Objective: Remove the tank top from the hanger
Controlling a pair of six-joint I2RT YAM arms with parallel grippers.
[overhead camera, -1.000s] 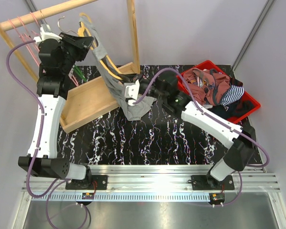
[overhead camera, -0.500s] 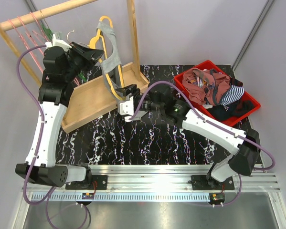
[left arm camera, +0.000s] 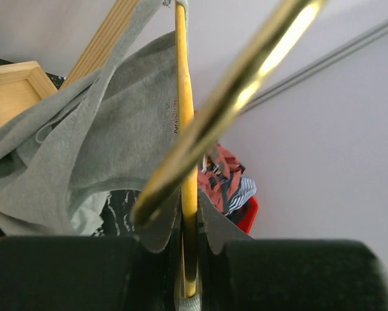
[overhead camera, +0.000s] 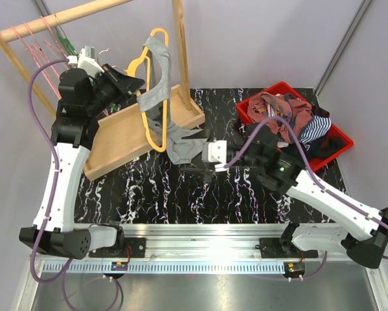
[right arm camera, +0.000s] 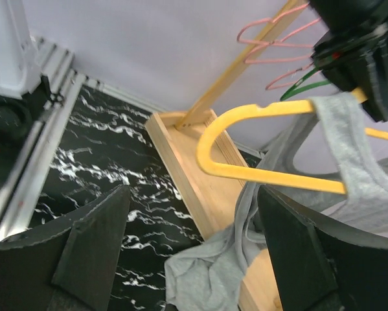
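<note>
**Asker:** What can't you make out?

**Me:** The hook of the hanger [right arm camera: 245, 172] is buried behind my left claw [overhead camera: 134, 80] in the overhead view. Through that claw's own camera, my fingers black out the bottom of the picture, and the nearest yellow arm is only a blur. The tank top [overhead camera: 158, 87] covers only part of the hanger's long bar. I see grey cloth looped over the far end, but I can't tell whether both straps are on.

**Asker:** And what do your claws have?

**Me:** My left claw is closed down to a slit on the yellow hanger, which rises out of the gap between the fingers. My right claw [right arm camera: 192, 201] is spread wide with nothing in it. The crumpled hem lies on the table [overhead camera: 181, 194] just ahead of it, in line with the gap. Whether either pad touches cloth I can't tell.

**Asker:** Which way does the hanger point?

**Me:** It's up in the air just ahead of my left claw, over the wooden tray [overhead camera: 116, 139]. Its long axis lies crosswise to that claw's reach. One end is beside the wooden post [overhead camera: 179, 39] and the rounded other end is above and beyond my right claw. The tank top follows that line, draping from the far end down to the heap in front of my right claw.
</note>
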